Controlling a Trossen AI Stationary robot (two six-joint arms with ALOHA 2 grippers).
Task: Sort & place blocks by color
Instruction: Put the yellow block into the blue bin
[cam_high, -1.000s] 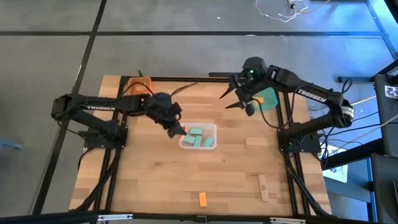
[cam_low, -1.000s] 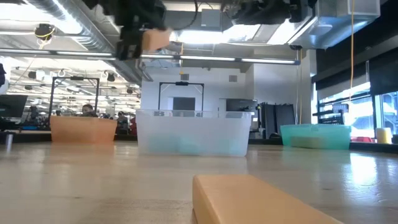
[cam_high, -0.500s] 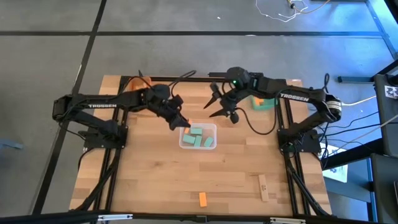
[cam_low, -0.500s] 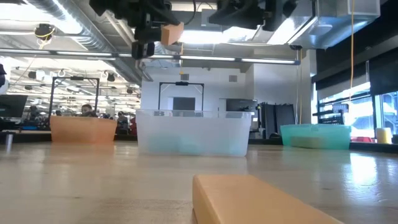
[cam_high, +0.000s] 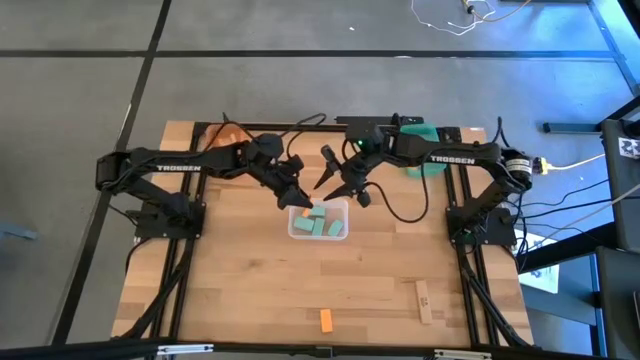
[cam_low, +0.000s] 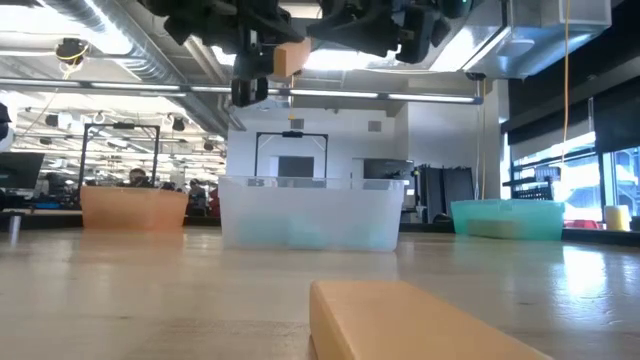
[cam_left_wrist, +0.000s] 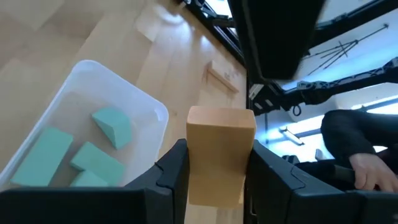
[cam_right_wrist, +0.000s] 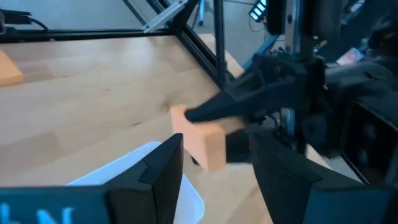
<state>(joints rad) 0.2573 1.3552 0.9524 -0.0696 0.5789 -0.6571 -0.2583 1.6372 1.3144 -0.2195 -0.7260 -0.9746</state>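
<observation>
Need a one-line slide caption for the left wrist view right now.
Left tool holds an orange block beside the clear tray of mint green blocks.

We have two black arms (cam_high: 190, 170) made of long thin parts. Each has white letters on its side, and black cables (cam_high: 400, 205) loop off them.

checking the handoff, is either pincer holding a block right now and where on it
The left pincer holds a tan block, clamped on its two side faces near the lower end. The right pincer stands open and holds nothing.
</observation>
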